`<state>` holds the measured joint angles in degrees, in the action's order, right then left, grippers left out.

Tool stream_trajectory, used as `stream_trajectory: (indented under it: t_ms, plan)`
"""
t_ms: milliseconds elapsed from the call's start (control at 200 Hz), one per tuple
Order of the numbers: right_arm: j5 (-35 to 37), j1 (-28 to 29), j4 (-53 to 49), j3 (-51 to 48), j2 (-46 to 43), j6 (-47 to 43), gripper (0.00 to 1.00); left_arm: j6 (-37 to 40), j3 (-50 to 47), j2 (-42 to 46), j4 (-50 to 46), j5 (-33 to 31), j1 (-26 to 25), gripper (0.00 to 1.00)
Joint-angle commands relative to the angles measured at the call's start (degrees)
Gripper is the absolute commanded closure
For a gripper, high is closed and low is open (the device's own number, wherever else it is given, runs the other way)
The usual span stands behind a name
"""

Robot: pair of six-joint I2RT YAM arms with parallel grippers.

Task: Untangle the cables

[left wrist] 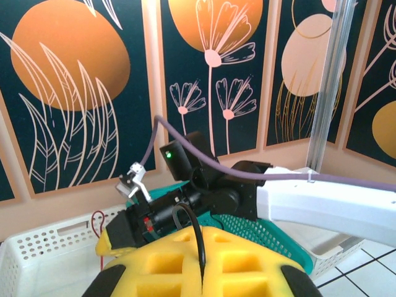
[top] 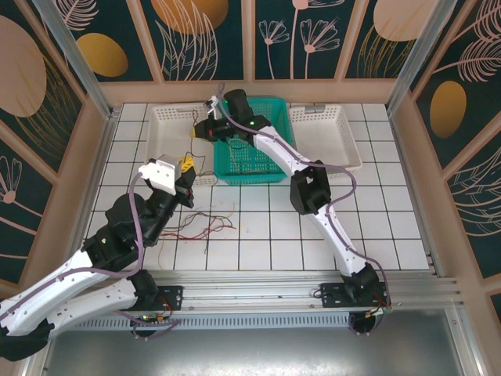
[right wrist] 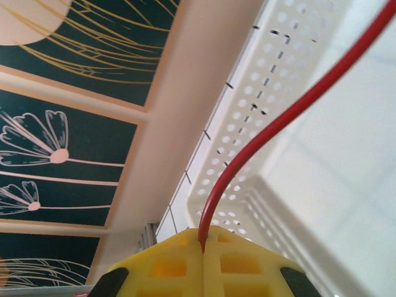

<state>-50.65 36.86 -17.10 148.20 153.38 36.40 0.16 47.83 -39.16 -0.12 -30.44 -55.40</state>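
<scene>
2 pinches: left gripper [left wrist: 202, 279] clamps blk cable [left wrist: 197, 238], right gripper [right wrist: 203, 249] clamps red cable [right wrist: 260, 145].

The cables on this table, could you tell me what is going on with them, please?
Two robot arms are untangling them. The right hand is shut on a red cable, held over the left white basket at the back. The left hand is shut on a black cable, a little nearer. A loose tangle of thin cables lies on the tiles in front of the left arm.
</scene>
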Motion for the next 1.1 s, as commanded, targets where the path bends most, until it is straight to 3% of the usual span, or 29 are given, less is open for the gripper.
stream_trajectory:
  t_ms: [0, 50, 105, 245, 330, 435, 666, 796, 966, 1091]
  plan:
    - [0.1, 0.5, 1.8, 0.8, 0.0, 0.8, 1.0, -0.7, -0.7, -0.1, 2.0, 0.2, 0.4, 1.0]
    - [0.0, 0.5, 1.6, 0.9, -0.1, 0.8, 1.0, -0.7, -0.7, -0.3, 1.9, 0.2, 0.4, 1.0]
    - [0.2, 0.6, 0.8, 1.4, -0.6, -0.1, 0.84, -0.6, -0.7, -0.5, 1.9, 0.3, 0.4, 1.0]
    - [3.8, 0.4, -1.5, 1.8, -4.5, -4.0, 0.57, -0.7, -0.7, -1.0, 1.8, 0.4, 0.4, 1.0]
    - [4.7, 0.0, -0.3, 0.0, -7.9, -5.0, 0.45, -0.6, -0.6, -1.1, 1.7, 0.5, 0.4, 1.0]
    - [4.0, -0.5, -0.3, 0.2, -10.0, -4.9, 0.39, -0.7, -0.6, -1.3, 1.7, 0.7, 0.4, 1.0]
    - [7.6, -2.9, -9.8, -0.5, -18.1, -11.9, 0.38, -1.4, -0.3, -1.7, 2.0, 0.8, 0.5, 1.0]
    - [12.5, -4.4, -9.1, -16.9, -32.4, -16.4, 0.38, -2.4, 1.0, -4.0, 2.7, 1.8, 0.5, 1.0]
    - [14.7, -7.6, 8.6, -54.4, -59.0, -14.1, 0.35, -4.8, 5.4, -9.6, 3.6, 4.0, 0.5, 1.0]
    - [15.7, -7.7, 15.5, -74.8, -74.6, -13.3, 0.34, -7.8, 10.9, -14.9, 4.6, 6.2, 0.5, 1.0]
